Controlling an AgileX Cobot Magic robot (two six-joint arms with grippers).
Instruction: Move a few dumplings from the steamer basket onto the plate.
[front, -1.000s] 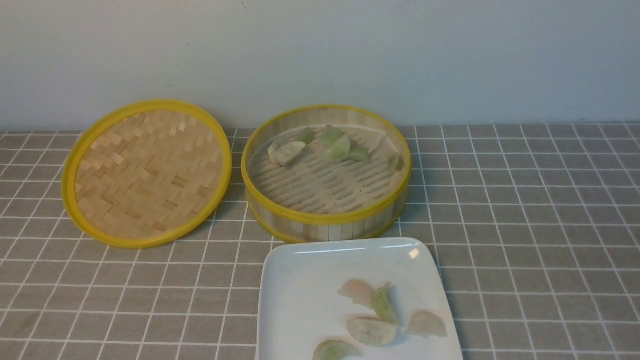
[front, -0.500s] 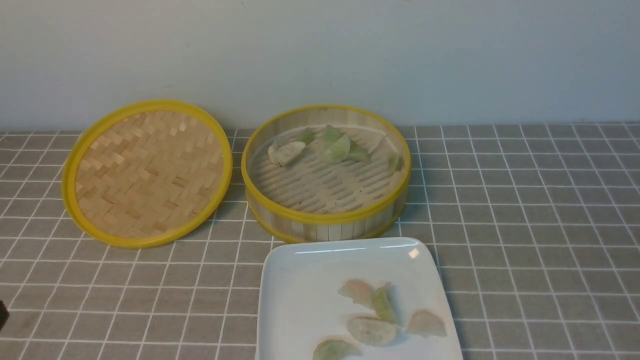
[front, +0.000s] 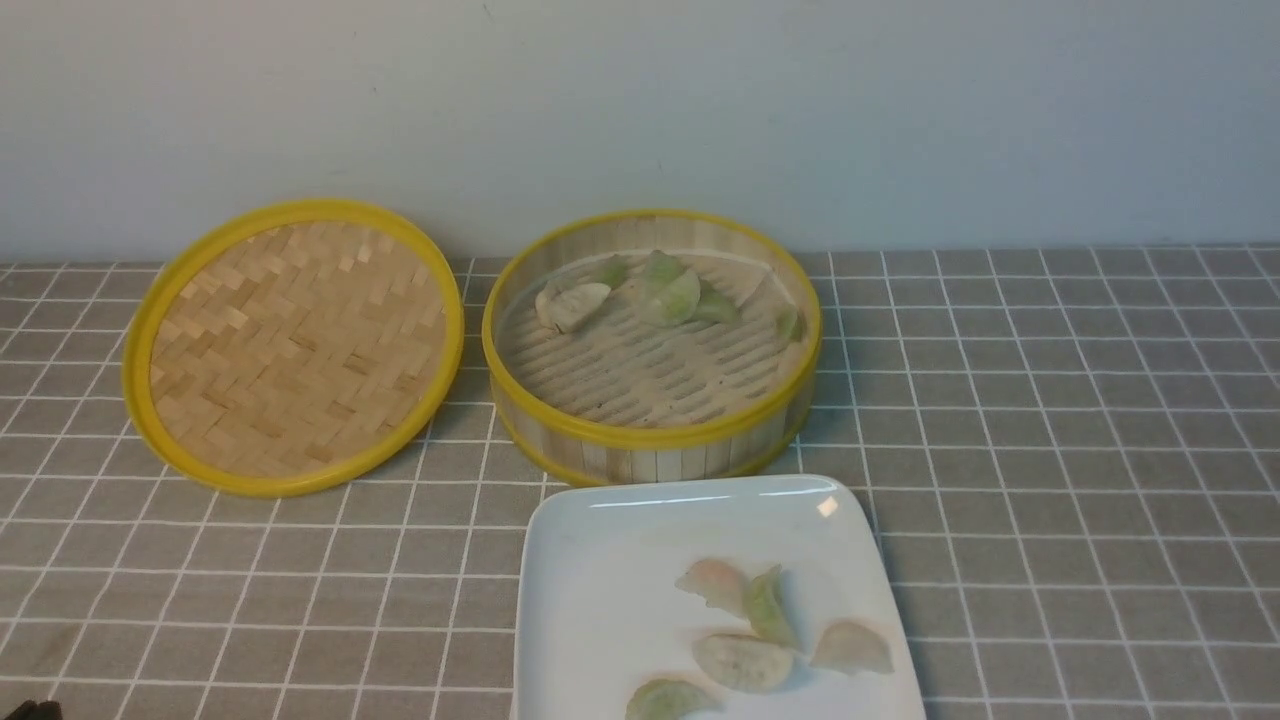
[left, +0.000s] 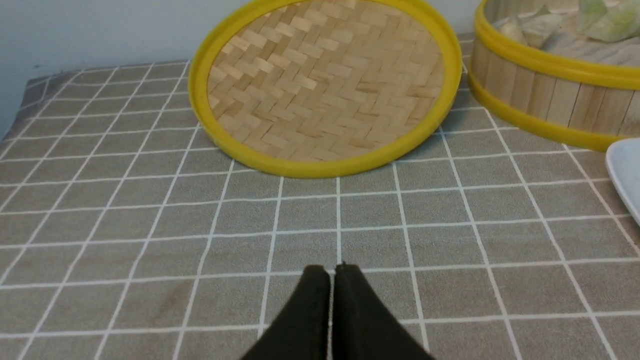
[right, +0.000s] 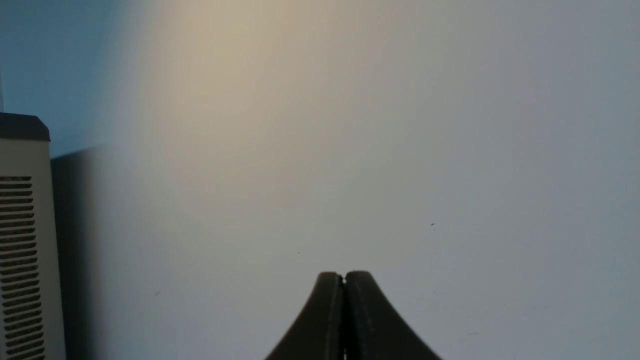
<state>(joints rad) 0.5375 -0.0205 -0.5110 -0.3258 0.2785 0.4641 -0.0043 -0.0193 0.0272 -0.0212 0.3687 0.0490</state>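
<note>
The steamer basket (front: 650, 435) stands at the back middle with several dumplings (front: 672, 295) along its far side. The white plate (front: 600, 560) lies in front of it and holds several dumplings (front: 745, 660) at its near right. My left gripper (left: 331, 272) is shut and empty, low over the cloth near the front left, short of the lid; only a dark tip (front: 30, 710) shows in the front view. My right gripper (right: 343, 277) is shut and empty, facing a bare wall, out of the front view. The basket (left: 545, 95) and plate edge (left: 625, 170) show in the left wrist view.
The flat woven lid (front: 295, 345) with a yellow rim leans beside the basket's left; it also shows in the left wrist view (left: 325, 85). A grey checked cloth (front: 1050, 450) covers the table. A beige vented box (right: 22, 240) stands by the wall in the right wrist view.
A dark tip of my left arm appeared at the front view's left edge and has slid down to the bottom left corner. The dumplings, basket, plate and lid have not moved.
</note>
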